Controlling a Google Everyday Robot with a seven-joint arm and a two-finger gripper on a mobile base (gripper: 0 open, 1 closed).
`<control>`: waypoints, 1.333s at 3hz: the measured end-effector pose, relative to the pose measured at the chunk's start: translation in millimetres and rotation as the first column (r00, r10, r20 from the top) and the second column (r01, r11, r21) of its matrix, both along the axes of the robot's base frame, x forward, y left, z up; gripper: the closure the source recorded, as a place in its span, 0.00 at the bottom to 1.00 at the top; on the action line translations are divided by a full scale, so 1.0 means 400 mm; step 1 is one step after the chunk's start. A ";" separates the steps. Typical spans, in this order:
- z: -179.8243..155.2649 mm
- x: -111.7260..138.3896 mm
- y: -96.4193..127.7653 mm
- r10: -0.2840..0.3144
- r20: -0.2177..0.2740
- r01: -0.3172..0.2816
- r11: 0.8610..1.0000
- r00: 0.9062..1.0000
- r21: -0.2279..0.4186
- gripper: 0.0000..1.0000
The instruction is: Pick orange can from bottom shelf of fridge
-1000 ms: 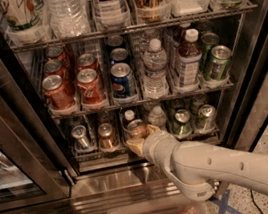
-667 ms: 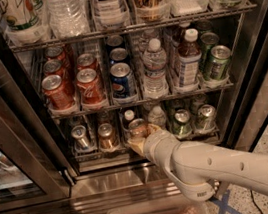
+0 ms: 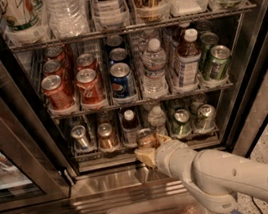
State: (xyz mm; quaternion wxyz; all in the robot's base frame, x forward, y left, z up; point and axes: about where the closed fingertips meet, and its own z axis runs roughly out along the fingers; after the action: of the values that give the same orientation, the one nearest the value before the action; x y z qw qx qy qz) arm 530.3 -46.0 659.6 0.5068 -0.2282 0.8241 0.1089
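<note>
Low down, the outstretched arm's (image 3: 236,176) pincer (image 3: 151,147) clasps the orange can (image 3: 145,138).

Gripper (image 3: 150,149) with orange can (image 3: 145,138) drawn back along bottom shelf (image 3: 101,153), now at front edge.

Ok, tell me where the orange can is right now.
In the camera view the orange can sits low centre, held in the gripper at the front edge of the bottom shelf, just right of a brownish can.
</note>
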 end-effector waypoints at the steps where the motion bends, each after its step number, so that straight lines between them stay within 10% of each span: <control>1: 0.007 -0.034 -0.021 0.076 -0.036 -0.076 0.997 0.996 0.009 1.00; 2: 0.018 -0.045 -0.022 0.176 -0.042 -0.175 0.984 0.983 0.033 1.00; 3: 0.040 -0.063 0.016 0.310 -0.031 -0.307 0.949 0.950 0.068 1.00; 4: 0.076 -0.098 0.085 0.454 0.002 -0.450 0.882 0.891 0.139 1.00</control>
State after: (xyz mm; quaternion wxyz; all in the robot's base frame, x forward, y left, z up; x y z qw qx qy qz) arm 491.0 -12.1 690.1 0.4691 -0.3772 0.7467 0.2829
